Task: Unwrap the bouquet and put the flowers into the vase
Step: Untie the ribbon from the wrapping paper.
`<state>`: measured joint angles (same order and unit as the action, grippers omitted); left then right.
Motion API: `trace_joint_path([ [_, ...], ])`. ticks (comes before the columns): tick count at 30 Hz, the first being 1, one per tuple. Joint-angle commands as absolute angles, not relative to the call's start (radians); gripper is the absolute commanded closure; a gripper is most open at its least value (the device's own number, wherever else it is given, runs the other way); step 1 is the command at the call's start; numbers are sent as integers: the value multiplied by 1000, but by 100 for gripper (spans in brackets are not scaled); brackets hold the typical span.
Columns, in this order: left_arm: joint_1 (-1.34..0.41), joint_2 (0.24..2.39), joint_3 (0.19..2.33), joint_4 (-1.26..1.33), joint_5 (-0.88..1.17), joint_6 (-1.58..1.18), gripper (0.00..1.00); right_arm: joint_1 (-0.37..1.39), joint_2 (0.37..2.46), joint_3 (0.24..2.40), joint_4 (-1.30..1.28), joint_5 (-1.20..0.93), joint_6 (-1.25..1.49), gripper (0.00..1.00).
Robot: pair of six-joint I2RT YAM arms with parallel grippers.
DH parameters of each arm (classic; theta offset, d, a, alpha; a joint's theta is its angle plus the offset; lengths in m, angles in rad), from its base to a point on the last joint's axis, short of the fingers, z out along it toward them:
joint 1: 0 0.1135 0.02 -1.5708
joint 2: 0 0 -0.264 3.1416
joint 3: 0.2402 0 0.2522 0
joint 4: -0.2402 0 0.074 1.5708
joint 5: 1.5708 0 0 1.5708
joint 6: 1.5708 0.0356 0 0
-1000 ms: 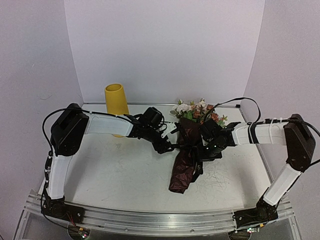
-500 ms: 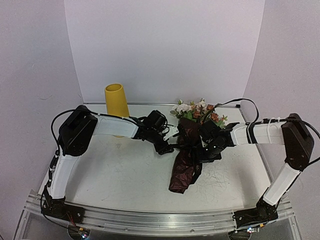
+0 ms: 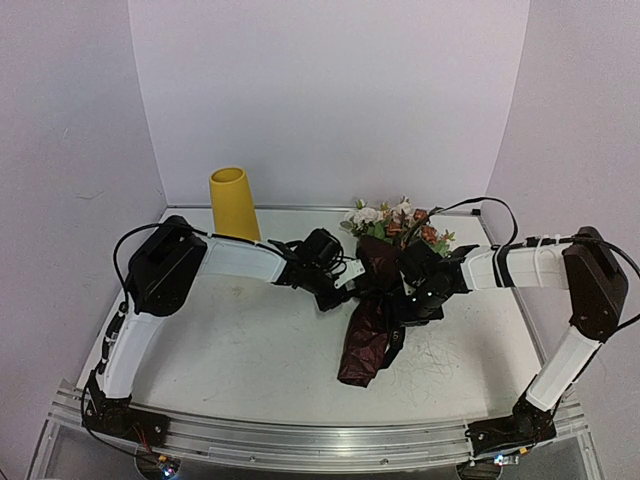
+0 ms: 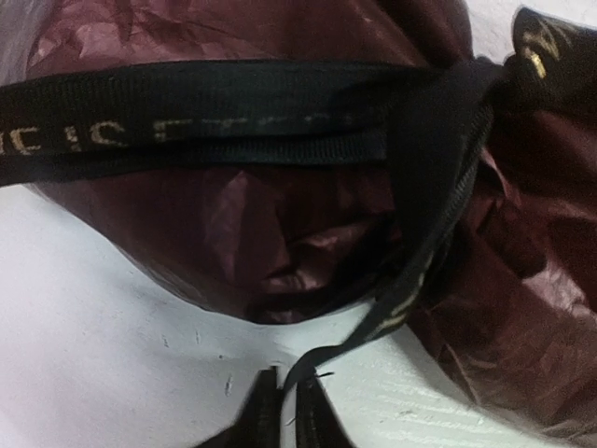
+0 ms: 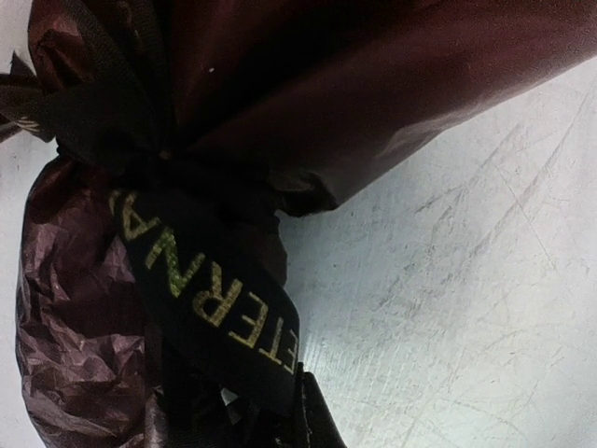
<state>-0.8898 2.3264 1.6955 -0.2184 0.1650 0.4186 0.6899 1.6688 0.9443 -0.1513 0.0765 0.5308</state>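
Note:
The bouquet (image 3: 368, 330) lies mid-table in dark red crinkled paper, and the flowers (image 3: 398, 220) poke out of its far end. A black ribbon (image 4: 233, 117) with gold lettering is tied around the paper (image 4: 233, 224). My left gripper (image 3: 338, 288) sits at the bundle's left side. In the left wrist view, this left gripper (image 4: 287, 411) is shut on the ribbon's thin loose end. My right gripper (image 3: 408, 300) is at the bundle's right side, shut on the broad lettered ribbon tail (image 5: 205, 280); its fingers (image 5: 315, 420) barely show. The yellow vase (image 3: 233, 204) stands upright at the back left.
White walls close in the table (image 3: 250, 350) at the back and both sides. A metal rail (image 3: 320, 440) with the arm bases runs along the near edge. A black cable (image 3: 470, 205) loops above the right arm.
My left arm has slid right toward the bouquet and its jaws have closed on the ribbon's loose end. The right arm has barely moved.

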Motion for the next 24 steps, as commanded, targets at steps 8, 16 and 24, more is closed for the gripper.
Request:
trace_joint_path([
  [8,-919,2229,1655,-205,124,375,100,690,1634,924,-242,164,581,100],
  [16,-945,2161,1598,-194,85,236,100,689,1655,970,-242,165,553,100],
  [24,-971,2090,1507,-166,5,109,100,688,1658,991,-252,181,558,100],
])
